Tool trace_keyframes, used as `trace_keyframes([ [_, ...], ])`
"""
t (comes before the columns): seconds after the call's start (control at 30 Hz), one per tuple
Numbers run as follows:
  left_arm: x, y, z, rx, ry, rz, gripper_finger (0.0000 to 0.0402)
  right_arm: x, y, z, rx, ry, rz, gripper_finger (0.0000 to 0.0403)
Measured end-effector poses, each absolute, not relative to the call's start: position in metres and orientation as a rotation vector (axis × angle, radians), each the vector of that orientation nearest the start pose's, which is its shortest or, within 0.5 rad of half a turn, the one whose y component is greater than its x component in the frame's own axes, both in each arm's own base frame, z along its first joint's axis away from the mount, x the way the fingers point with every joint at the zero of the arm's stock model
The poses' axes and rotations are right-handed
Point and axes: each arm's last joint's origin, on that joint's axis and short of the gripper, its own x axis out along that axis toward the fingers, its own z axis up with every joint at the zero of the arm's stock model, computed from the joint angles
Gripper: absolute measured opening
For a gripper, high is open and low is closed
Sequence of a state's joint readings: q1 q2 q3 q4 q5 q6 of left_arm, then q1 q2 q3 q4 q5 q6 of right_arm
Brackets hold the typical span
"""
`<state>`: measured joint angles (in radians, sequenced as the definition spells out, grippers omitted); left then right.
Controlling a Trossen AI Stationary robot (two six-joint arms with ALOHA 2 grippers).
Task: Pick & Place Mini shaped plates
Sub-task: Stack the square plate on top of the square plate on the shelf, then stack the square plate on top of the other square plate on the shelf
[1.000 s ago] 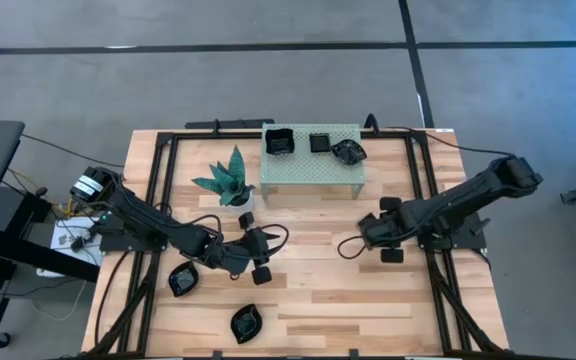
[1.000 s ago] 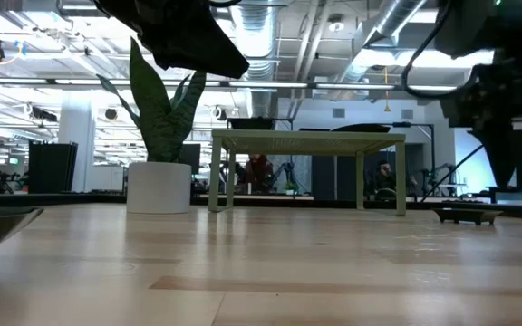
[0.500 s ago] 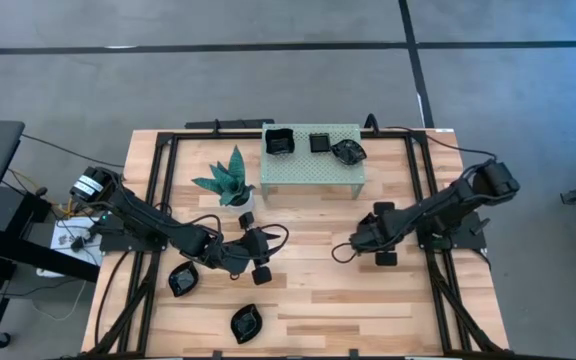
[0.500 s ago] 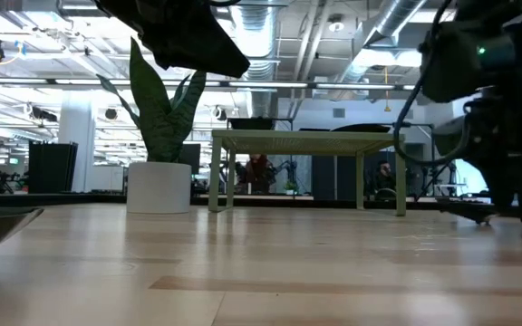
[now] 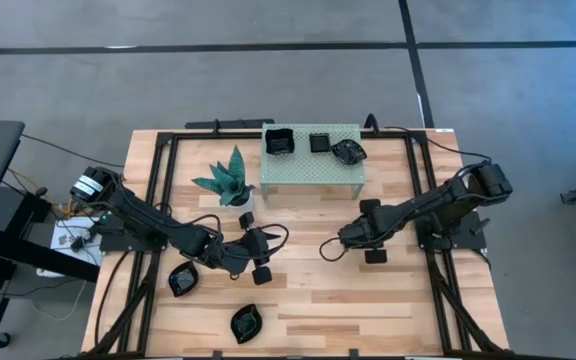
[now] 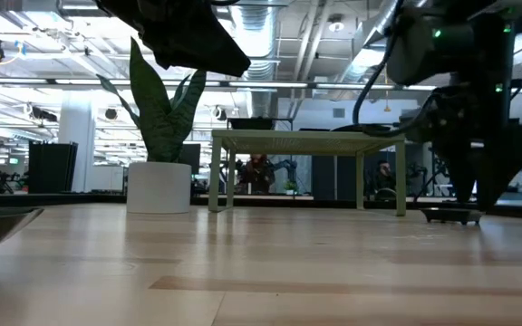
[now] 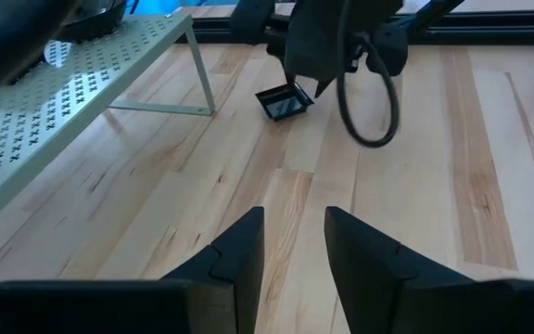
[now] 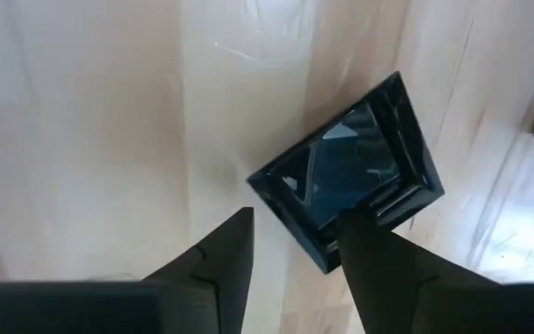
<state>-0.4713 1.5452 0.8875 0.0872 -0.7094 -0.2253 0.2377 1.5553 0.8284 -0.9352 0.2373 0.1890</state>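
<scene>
Three glossy black mini plates (image 5: 279,142) (image 5: 320,142) (image 5: 348,152) rest on the green perforated shelf (image 5: 313,168). Two more plates lie on the table at the near left (image 5: 183,280) (image 5: 246,323). A square black plate (image 8: 350,172) lies flat on the wood in front of the shelf (image 7: 284,100). My right gripper (image 8: 295,241) hangs just over it, pointing down and open, its fingers on either side of the plate's near rim without visibly touching it. My left gripper (image 7: 295,232) is open, held above the table's middle and holding nothing.
A snake plant in a white pot (image 5: 230,182) stands left of the shelf. Black frame rails (image 5: 158,200) run along the table's left, right and far sides. Bare wood (image 5: 308,290) lies between the two grippers and toward the near edge.
My right gripper has moved toward the table's left and down, coming over the square plate and rolling a little on the way. The plate has stayed on the table.
</scene>
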Motion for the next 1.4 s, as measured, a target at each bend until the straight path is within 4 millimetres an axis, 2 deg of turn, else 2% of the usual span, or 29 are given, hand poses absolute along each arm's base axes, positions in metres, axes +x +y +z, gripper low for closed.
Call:
trace_keyframes([
  [0.2,0.293,-0.129,0.216,0.091,0.451,0.254,0.0117,0.230,0.039,0.137,-0.221,1.694,-0.152,0.0144],
  [0.37,0.293,-0.131,0.216,0.075,0.466,0.195,0.0117,0.232,0.038,0.130,-0.242,1.731,-0.155,0.0128],
  [0.5,0.293,-0.131,0.216,0.073,0.465,0.194,0.0117,0.233,0.038,0.133,-0.232,1.716,-0.150,0.0093],
  [0.7,0.294,-0.131,0.216,0.071,0.462,0.193,0.0118,0.241,0.039,0.140,-0.253,1.673,-0.118,0.0015],
  [0.77,0.294,-0.131,0.216,0.071,0.461,0.193,0.0117,0.243,0.040,0.143,-0.261,1.668,-0.110,0.0008],
  [0.97,0.294,-0.131,0.216,0.071,0.461,0.193,0.0117,0.259,0.049,0.164,-0.224,1.614,-0.093,0.0018],
  [1.1,0.294,-0.131,0.216,0.071,0.461,0.193,0.0118,0.276,0.058,0.188,-0.211,1.521,-0.064,0.0002],
  [1.27,0.294,-0.131,0.216,0.071,0.461,0.193,0.0117,0.294,0.065,0.218,-0.198,1.409,-0.044,0.0003],
  [1.4,0.293,-0.132,0.216,0.070,0.462,0.186,0.0118,0.295,0.067,0.226,-0.203,1.409,-0.039,0.0005],
])
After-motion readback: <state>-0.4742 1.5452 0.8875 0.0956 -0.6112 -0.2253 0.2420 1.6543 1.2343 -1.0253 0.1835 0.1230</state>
